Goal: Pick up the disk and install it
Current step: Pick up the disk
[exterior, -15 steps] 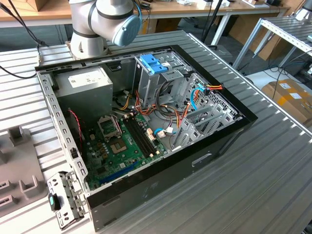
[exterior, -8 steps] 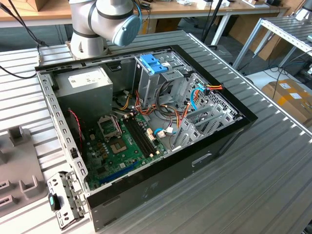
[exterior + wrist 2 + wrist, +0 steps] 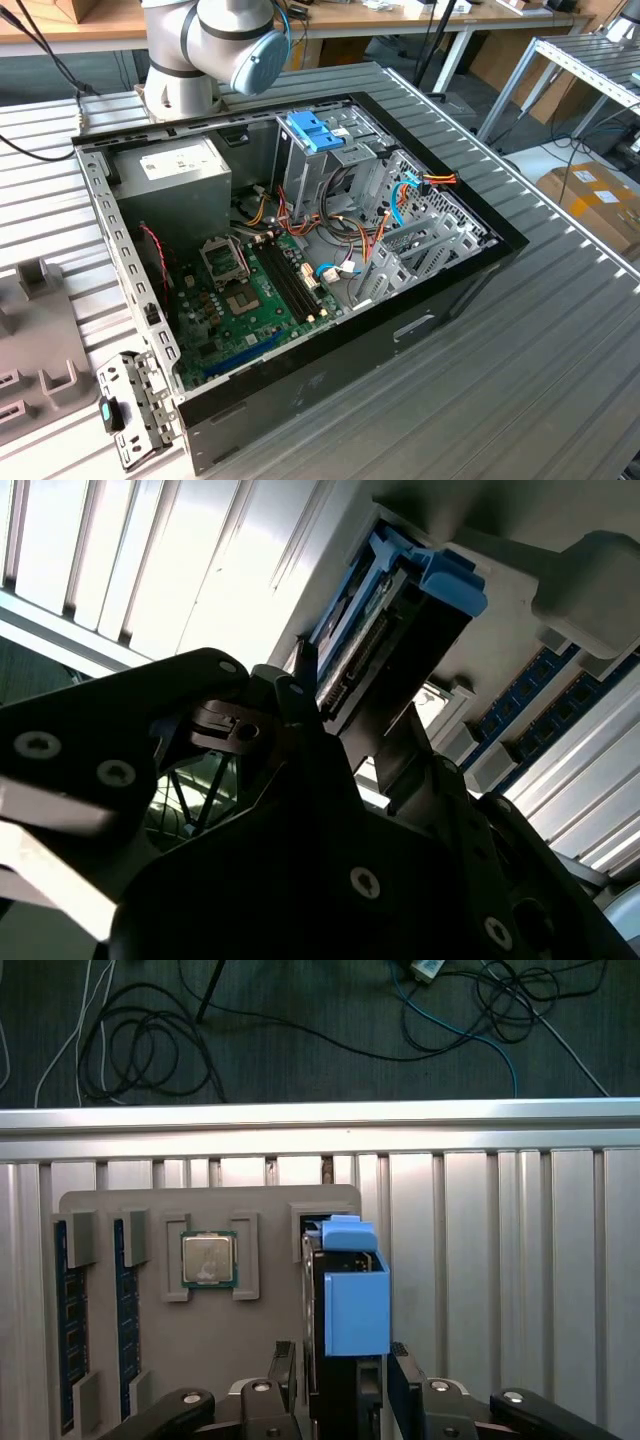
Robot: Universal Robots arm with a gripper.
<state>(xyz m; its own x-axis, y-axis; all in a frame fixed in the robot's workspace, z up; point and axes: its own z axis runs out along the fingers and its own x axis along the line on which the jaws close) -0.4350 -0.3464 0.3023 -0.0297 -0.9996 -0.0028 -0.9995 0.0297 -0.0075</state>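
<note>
The disk [image 3: 345, 1290] stands on edge in a slot of the grey fixture tray [image 3: 260, 1340], with a blue plastic carrier over its top and side. In the second wrist view its connector edge [image 3: 365, 665] and blue carrier point away from the camera. My gripper [image 3: 345, 1385] straddles the disk, one black finger [image 3: 285, 1370] beside each broad face, not yet shut on it. The same pose appears in the second wrist view, gripper [image 3: 350, 705] around the disk's lower part. The open computer case [image 3: 300, 250] lies on the table, with a metal drive cage [image 3: 315, 130] topped in blue.
On the tray, a processor chip [image 3: 208, 1258] and two memory sticks [image 3: 65, 1330] sit beside the disk. The ribbed aluminium table [image 3: 500, 1260] ends at a rail, with cables on the floor beyond. The arm's base [image 3: 200, 50] stands behind the case. A loose bracket [image 3: 130, 410] lies at its near corner.
</note>
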